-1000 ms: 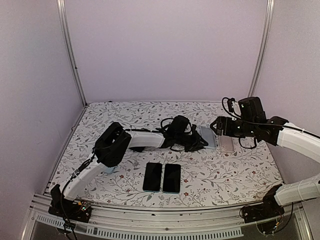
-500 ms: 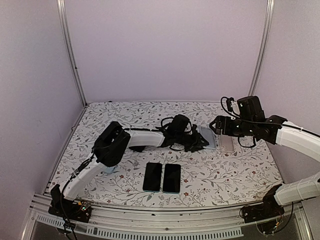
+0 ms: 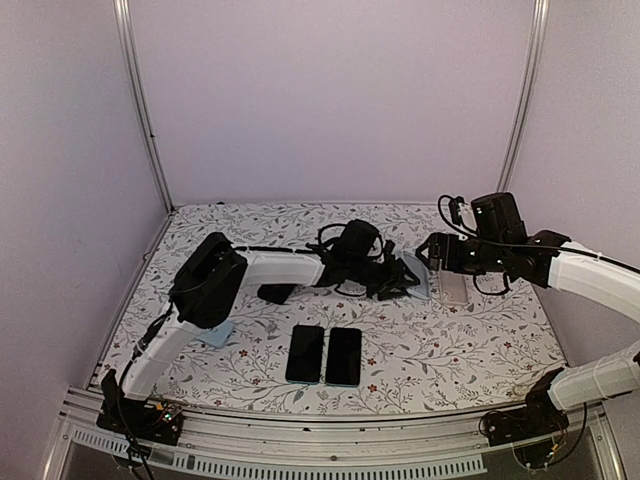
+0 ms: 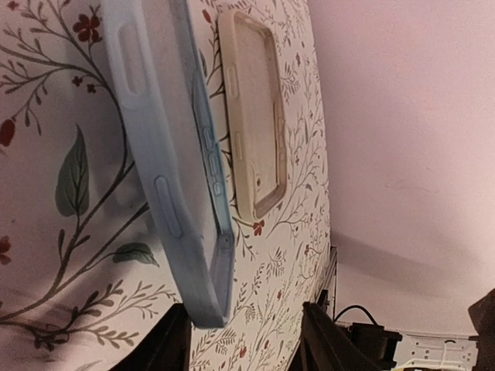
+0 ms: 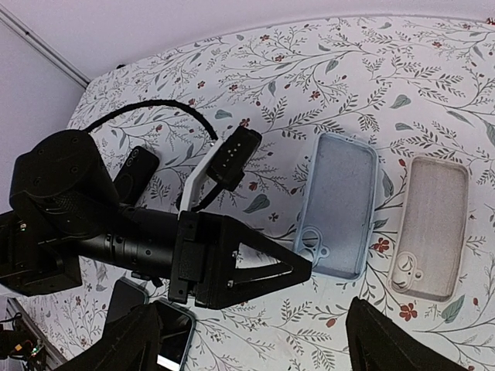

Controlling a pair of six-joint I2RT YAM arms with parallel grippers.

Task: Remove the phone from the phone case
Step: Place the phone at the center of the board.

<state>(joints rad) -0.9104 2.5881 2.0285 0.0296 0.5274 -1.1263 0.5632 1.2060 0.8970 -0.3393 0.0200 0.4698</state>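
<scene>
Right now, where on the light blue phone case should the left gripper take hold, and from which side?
Probably the thin side wall of the light blue phone case near its camera-cutout corner, approached from the side facing the left gripper. It lies open side up, so only the raised rim offers a pinch, one finger inside, one outside. The clear case crowds the far side.

Blue case [image 4: 166,178]: far end cut off by top edge, left wrist view. Phones [image 5: 176,332]: cropped at bottom edge, right wrist view. Right end effector [image 5: 259,340]: fingers only partly in frame.
</scene>
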